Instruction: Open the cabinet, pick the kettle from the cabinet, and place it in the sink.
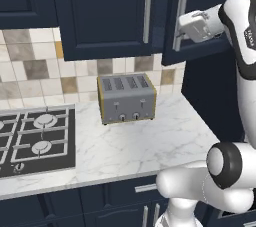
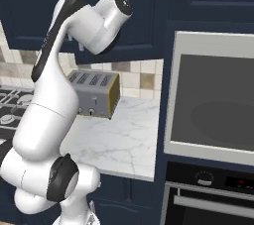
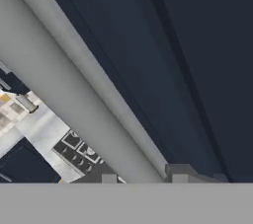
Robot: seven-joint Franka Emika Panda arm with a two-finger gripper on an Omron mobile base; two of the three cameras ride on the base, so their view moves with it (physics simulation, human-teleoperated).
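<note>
The right cabinet door (image 1: 197, 18) stands slightly ajar with the gripper (image 1: 182, 25) at its handle (image 1: 180, 15); the toaster (image 1: 126, 98) sits below on the counter (image 1: 165, 143), bare marble before it; an oven wall (image 2: 211, 95) blocks the right.

Franka arm: white links, dark joints, raised from the base and bent at the elbow, forearm reaching up and forward at upper-cabinet height. Wrist turned sideways. Gripper (image 1: 181, 27): 2 fingers, jaws partly closed around a bar handle (image 1: 180, 16), 1 grey fingertip (image 3: 180, 172) on each side of it in the hand view.
</note>
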